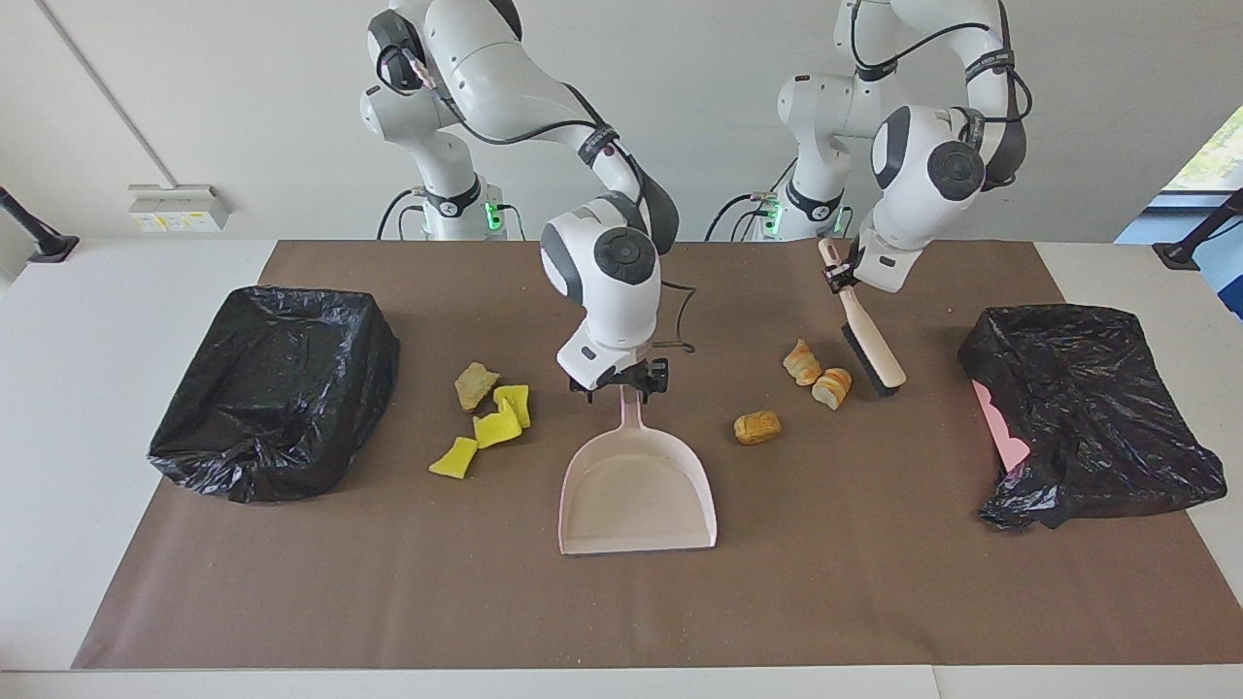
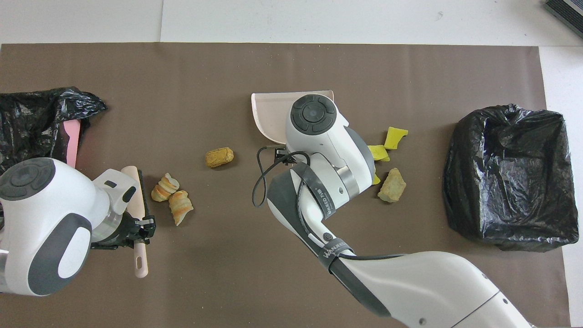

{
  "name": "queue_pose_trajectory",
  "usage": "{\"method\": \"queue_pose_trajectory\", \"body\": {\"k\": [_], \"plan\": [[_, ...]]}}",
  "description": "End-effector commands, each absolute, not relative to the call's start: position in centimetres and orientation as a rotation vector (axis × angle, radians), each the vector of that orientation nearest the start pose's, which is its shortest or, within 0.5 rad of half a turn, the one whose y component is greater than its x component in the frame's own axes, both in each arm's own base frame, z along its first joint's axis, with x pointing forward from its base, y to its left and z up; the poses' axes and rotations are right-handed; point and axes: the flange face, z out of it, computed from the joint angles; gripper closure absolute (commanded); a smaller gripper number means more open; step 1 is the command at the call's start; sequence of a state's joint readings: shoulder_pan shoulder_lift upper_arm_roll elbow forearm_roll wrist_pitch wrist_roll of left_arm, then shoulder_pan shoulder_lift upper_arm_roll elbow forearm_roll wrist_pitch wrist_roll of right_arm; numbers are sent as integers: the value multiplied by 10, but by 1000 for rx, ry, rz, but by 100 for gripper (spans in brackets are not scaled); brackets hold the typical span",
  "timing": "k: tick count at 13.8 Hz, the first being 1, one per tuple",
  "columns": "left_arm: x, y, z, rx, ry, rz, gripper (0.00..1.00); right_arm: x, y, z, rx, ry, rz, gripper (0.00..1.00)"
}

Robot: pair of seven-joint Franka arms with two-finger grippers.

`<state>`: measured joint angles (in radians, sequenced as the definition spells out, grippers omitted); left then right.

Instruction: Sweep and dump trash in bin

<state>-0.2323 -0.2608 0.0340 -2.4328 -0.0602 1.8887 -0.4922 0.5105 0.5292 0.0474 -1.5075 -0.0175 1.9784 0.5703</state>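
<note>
Left gripper (image 1: 837,277): closed on the handle of the brush (image 1: 871,342). The brush hangs tilted, bristle end low, just beside two croissant pieces (image 1: 818,375), on the side toward my left arm's end of the table.

Right gripper (image 1: 621,377): at the handle tip of the pink dustpan (image 1: 636,490). I cannot tell whether it grips. Only the facing view shows this; from overhead my own wrist covers it.

Bread chunk (image 1: 756,427): farther out, beside the dustpan and apart from it. Brown chunk (image 1: 475,385) and yellow sponge scraps (image 1: 498,425): toward my right arm's end. All trash lies outside the pan.

Surface: brown mat (image 1: 388,592) on a white table, with a black-bagged bin (image 1: 277,388) at each end.
</note>
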Motion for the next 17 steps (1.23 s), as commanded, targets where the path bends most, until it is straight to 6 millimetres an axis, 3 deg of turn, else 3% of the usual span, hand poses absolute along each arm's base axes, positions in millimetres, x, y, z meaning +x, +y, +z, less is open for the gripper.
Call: {"method": "queue_pose_trajectory", "body": {"k": [1,2,3,4,6,7,9,12,13,15,17], "plan": [[387,-101,374,-3032,-522,355,100,581,359,360,-3159,-23,116,52],[385,-112,371,-3032,-486,360,100,580,360,359,-3158,-27,120,65],[384,-121,367,-3034,-463,368,100,579,359,358,-3158,-31,128,86],[382,-132,365,-3048,-432,355,100,577,358,356,-3159,-22,138,100],[385,-146,364,-3100,-425,337,100,580,349,355,-3149,-31,178,100],[387,-153,363,-3123,-422,327,100,580,346,355,-3150,-135,211,100],[393,-164,361,-3169,-412,296,100,592,319,360,-3071,-513,233,100],[394,-159,360,-3186,-324,312,100,607,271,401,-2960,-849,138,100],[395,-157,361,-3190,-308,312,100,606,259,406,-2917,-1002,131,100],[395,-156,361,-3190,-313,312,100,597,239,396,-2808,-1365,147,100],[395,-155,361,-3188,-317,317,100,589,241,387,-2697,-1642,108,100]]}}
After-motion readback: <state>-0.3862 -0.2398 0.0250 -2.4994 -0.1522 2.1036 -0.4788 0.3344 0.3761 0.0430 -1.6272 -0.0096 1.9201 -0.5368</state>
